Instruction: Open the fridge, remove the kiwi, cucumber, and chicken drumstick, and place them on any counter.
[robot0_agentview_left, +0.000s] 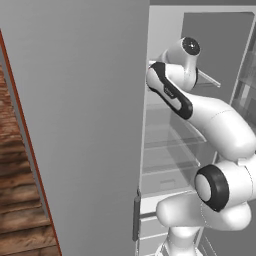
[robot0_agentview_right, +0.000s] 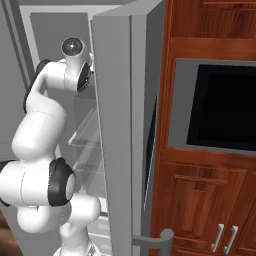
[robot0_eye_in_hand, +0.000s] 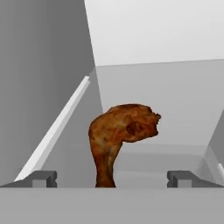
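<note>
Chicken drumstick (robot0_eye_in_hand: 120, 140): lay on a fridge (robot0_agentview_left: 75, 125) shelf, thin end between the gripper's (robot0_eye_in_hand: 113, 178) wide-open jaws, ungripped. Risk: off-centre closing could have pushed it away.

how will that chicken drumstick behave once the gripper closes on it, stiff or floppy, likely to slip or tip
The chicken drumstick holds one curved, lumpy shape, so it is probably stiff. Its bulk sits at one end of a narrow shank, so it may swing or tip if gripped there. Its uneven surface could let it twist between the open gripper.
</note>
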